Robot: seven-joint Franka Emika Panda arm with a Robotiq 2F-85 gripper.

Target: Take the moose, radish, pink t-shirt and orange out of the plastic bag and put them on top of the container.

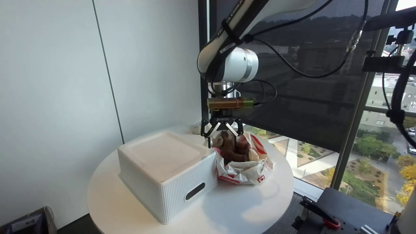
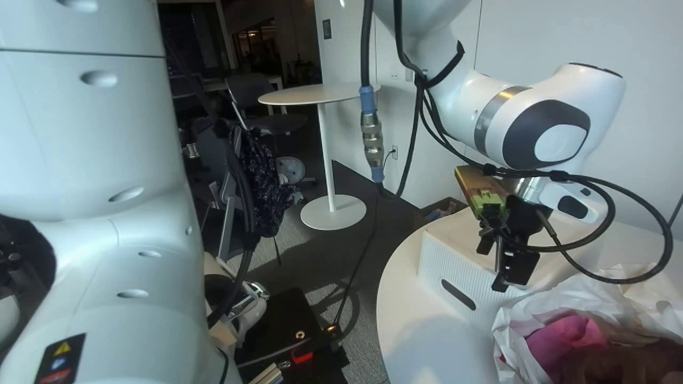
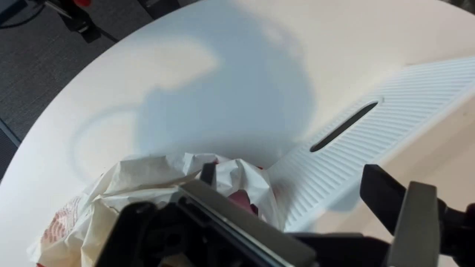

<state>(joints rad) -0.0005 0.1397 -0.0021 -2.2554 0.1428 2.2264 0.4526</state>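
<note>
Moose [image 1: 229, 153] is parked below the claw [image 1: 222, 145], off toward the surface [image 1: 279, 182] edge by the window [image 1: 307, 149]; claw's spread wide, nothing gripped.

Grey carpet [image 3: 48, 70], a pedestal table [image 2: 315, 94], a chair [image 2: 251, 88] and a large window [image 1: 369, 136] suggest an office.

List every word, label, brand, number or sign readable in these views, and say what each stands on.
"...KA EMIKA": on the robot arm; a strap crosses the letters before it.
Yellow warning triangle: on a black label on the robot base.
Too small or blurred to read: that label's blue and red marks, the arm's white sticker, the dark wall sign, the red print on the bag.
</note>
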